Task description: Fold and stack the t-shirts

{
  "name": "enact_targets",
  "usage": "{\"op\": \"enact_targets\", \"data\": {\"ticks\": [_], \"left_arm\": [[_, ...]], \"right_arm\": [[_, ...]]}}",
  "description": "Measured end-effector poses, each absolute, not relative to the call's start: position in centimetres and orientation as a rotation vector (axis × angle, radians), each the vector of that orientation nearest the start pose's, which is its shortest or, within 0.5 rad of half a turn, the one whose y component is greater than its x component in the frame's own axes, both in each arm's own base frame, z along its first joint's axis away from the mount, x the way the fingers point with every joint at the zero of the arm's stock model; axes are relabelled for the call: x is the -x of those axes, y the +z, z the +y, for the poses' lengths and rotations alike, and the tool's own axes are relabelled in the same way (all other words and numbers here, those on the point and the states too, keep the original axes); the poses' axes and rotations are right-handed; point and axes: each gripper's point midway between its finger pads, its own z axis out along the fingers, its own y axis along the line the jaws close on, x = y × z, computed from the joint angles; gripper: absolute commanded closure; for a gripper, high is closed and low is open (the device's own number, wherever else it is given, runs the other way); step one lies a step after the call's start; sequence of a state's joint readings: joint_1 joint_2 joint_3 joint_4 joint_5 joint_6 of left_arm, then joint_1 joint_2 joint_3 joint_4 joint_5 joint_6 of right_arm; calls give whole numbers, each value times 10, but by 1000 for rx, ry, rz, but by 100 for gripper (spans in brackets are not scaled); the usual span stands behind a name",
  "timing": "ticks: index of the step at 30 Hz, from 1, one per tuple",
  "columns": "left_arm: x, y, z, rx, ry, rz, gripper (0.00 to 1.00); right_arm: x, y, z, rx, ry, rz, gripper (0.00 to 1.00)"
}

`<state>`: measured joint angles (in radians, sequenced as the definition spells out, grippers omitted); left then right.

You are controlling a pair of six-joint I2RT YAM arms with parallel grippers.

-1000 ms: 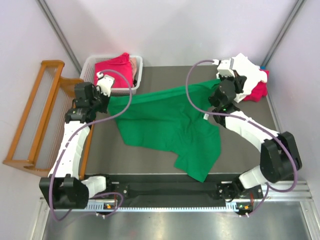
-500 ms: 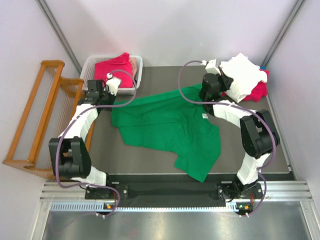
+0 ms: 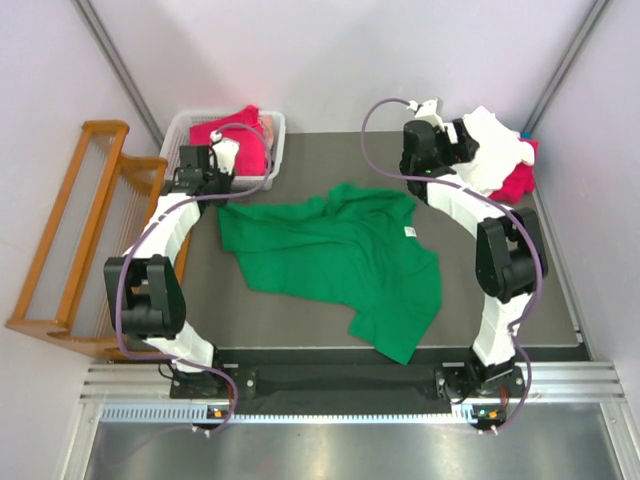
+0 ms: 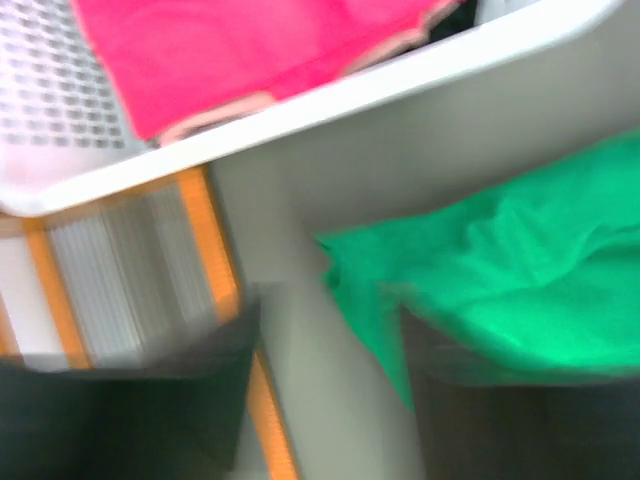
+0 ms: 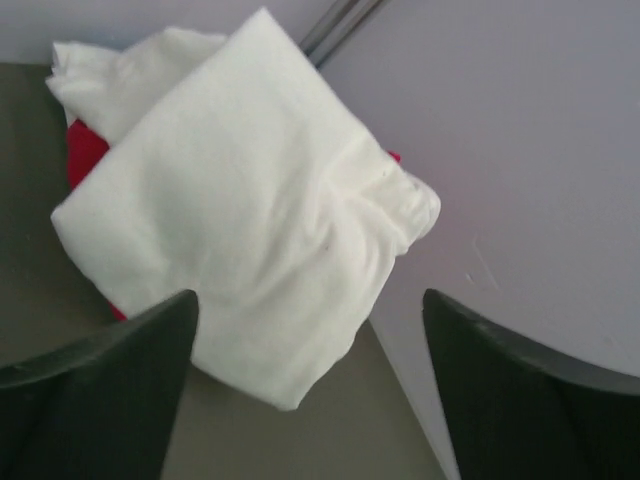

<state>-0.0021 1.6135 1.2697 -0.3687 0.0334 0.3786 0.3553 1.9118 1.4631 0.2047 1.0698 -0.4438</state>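
Shows the green t-shirt (image 3: pixel 330 250) lying rumpled across the middle of the tabletop (image 3: pixel 290 320), the left hand (image 4: pixel 325 390) spread and empty beside its far left corner near the white basket (image 4: pixel 400 80) of crimson t-shirts (image 4: pixel 230 60), the right hand (image 5: pixel 310 300) spread and empty, pointed at the folded white t-shirt (image 5: pixel 240 200) on a red t-shirt (image 5: pixel 85 150) at the far right corner. Warns of toppling that pile through an advance there, and of creasing wrinkles in through a pinch on unflattened cloth.

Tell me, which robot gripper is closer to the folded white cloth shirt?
Right. The right gripper hovers just beside the white cloth t-shirt in the far right corner; the left gripper is across the table, by the white slatted plastic basket.
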Motion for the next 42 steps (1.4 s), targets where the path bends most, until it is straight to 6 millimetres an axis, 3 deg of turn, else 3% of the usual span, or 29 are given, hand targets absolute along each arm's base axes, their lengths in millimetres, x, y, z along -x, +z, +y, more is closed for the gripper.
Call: {"op": "enact_targets", "data": {"ticks": [5, 7, 10, 12, 16, 18, 21, 25, 27, 31, 36, 42], "left_arm": [[-455, 187, 6, -407, 189, 2204, 19], [-454, 204, 0, -399, 168, 2171, 4], [-438, 233, -12, -405, 121, 2124, 2], [-421, 252, -23, -427, 98, 2098, 2], [-379, 272, -60, -541, 6, 2045, 2], [-359, 264, -73, -598, -25, 2057, 2], [-332, 232, -85, -689, -69, 2133, 2], [-315, 177, -80, -747, -82, 2310, 3], [-310, 150, -77, -770, -79, 2397, 4], [-298, 112, -72, -803, -80, 2543, 6], [-288, 97, -71, -808, -96, 2645, 7], [-295, 114, -78, -805, -96, 2661, 6]], "right_arm": [[-507, 234, 19, -43, -996, 1871, 1], [-503, 240, 23, -41, -964, 1883, 0], [-485, 262, 33, -39, -887, 1893, 0], [-465, 283, 51, -31, -791, 1886, 0], [-411, 314, 118, 39, -458, 1874, 0], [-376, 308, 146, 104, -323, 1894, 0], [-325, 270, 175, 239, -209, 1985, 0], [-287, 204, 179, 349, -197, 2157, 0], [-272, 180, 175, 371, -201, 2230, 0], [-249, 162, 183, 392, -133, 2310, 0], [-227, 159, 190, 361, 10, 2352, 1], [-197, 125, 186, 356, 89, 2468, 1]]}}
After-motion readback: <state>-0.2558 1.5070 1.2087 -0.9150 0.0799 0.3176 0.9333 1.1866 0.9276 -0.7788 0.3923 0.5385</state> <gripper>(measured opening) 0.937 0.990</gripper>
